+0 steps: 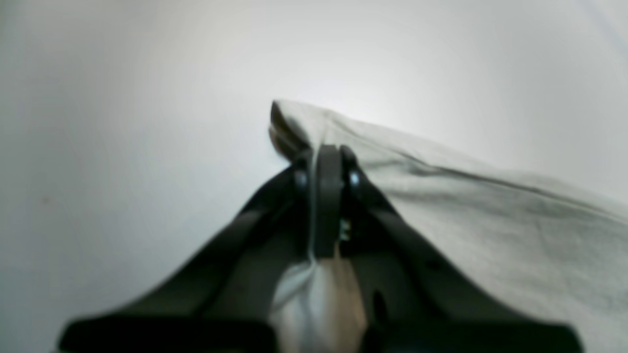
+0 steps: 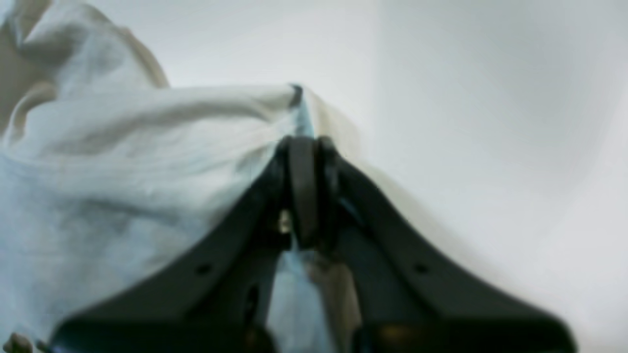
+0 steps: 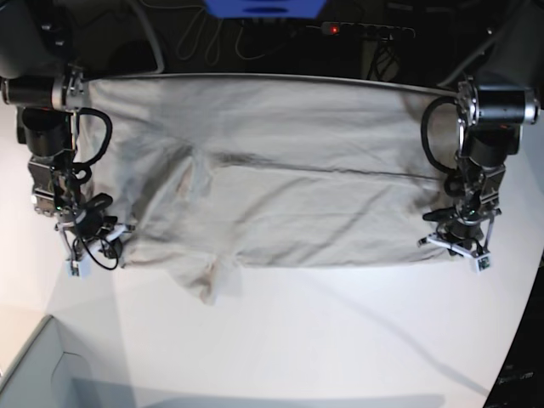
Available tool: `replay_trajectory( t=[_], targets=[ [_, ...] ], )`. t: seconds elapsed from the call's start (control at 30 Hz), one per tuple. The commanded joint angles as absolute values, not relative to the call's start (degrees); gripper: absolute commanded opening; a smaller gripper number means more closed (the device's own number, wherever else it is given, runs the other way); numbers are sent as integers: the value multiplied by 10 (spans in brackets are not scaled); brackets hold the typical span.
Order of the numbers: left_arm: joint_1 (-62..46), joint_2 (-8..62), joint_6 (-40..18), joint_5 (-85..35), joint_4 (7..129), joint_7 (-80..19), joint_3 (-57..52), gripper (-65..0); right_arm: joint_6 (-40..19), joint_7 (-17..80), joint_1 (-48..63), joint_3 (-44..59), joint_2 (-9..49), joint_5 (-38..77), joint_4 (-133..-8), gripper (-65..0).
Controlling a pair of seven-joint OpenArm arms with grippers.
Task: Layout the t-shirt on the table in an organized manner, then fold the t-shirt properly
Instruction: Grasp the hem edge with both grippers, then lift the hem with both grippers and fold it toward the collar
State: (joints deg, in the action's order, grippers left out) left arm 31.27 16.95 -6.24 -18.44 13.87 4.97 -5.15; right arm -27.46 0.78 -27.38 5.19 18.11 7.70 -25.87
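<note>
t-shirt (image 2: 122,162) blurred, cut off left

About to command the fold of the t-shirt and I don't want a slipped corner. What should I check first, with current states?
1. Left end effector shut on the t-shirt: ok, cloth is pinched in its wrist view.
2. Right end effector shut on the cloth: ok.
3. Both grips at opposite near corners: ok in the base view.
4. Shirt laid flat: not ok, creases and a bunched sleeve near the middle.
5. Bare table in front: ok.
6. Depth of cloth in each grip: cannot tell.
</note>
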Motion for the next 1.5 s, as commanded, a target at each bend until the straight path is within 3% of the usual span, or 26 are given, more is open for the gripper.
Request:
replay_trajectory(
  t=[0.0,0.4,0.73,1.03,1.37,1.47],
  targets=[
    [325,175,-63,-183,145,48,-52,-650,-269,-9,-298,53,190,84,-269,-650],
    [246,175,-63,-189,321,44,-53,-650,-269,-7,-197,58,202,87,-455,-650],
    [154,208,-63,-364,483,4,-53,-650,-271,-7,-102,175,186,87,-558,-650],
    [65,228,-59,-461,597,-13,-53,-650,-272,-12,30,182,167,87,-708,-650],
    [-29,239,-62,-480,640,-13,-128,-650,-272,-14,160,182,131,87,-800,-650],
    [-30,240,-63,-480,635,-14,-133,-650,-272,-53,188,182,118,87,-800,-650]
  ],
)
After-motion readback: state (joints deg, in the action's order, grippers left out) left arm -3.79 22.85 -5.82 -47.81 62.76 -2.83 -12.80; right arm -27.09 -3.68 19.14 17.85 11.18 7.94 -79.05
